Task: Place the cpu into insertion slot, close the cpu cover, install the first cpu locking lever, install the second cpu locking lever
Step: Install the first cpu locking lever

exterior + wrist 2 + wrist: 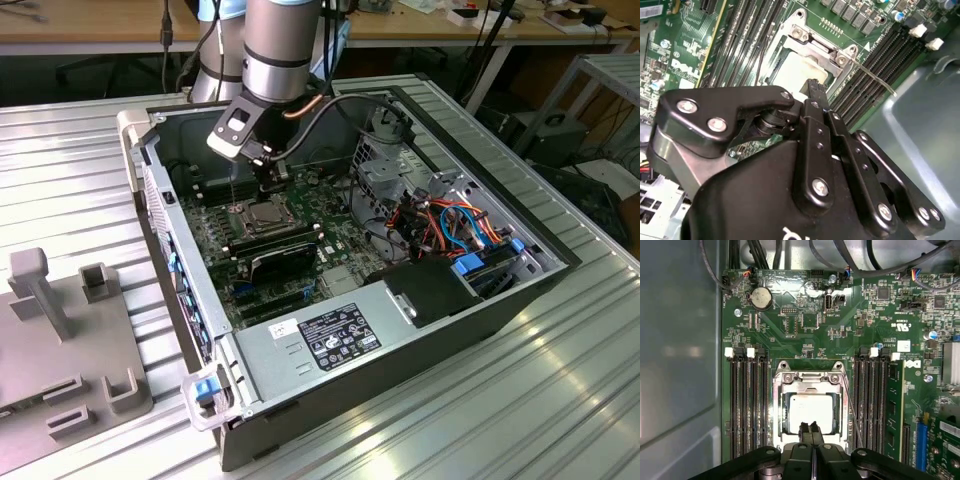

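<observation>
Item: cpu, seated in the socket with the cover lying flat over it, so I count those two steps done. The two levers I see beside the socket stand off unlatched, so I judge the locking is left. My gripper, fingertips pressed together on nothing, hangs over the socket's edge; the case holds the motherboard that carries the socket.
</observation>
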Motion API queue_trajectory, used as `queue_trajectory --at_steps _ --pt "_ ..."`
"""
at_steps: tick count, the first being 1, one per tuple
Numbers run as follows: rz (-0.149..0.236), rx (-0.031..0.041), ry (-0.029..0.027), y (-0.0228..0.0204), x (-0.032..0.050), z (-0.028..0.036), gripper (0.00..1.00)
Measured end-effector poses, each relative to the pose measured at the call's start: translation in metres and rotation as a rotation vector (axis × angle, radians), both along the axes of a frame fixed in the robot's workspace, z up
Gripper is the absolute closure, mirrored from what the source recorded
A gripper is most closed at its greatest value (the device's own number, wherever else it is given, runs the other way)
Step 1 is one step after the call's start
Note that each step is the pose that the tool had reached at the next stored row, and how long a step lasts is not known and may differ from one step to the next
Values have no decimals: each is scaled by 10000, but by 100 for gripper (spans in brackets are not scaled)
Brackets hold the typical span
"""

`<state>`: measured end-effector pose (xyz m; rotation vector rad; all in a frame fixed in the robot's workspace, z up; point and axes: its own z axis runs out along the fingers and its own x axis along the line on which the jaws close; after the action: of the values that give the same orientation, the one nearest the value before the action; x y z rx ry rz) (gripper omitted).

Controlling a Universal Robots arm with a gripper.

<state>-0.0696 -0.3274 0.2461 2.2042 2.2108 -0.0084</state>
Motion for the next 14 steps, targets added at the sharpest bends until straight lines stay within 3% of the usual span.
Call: queue_trajectory --at_steps 1,4,14 --pt "3 -1 0 0 0 59 89" --pt "94 -1 -1 0 -1 96 89" --pt "2171 -6 0 0 -1 97 89"
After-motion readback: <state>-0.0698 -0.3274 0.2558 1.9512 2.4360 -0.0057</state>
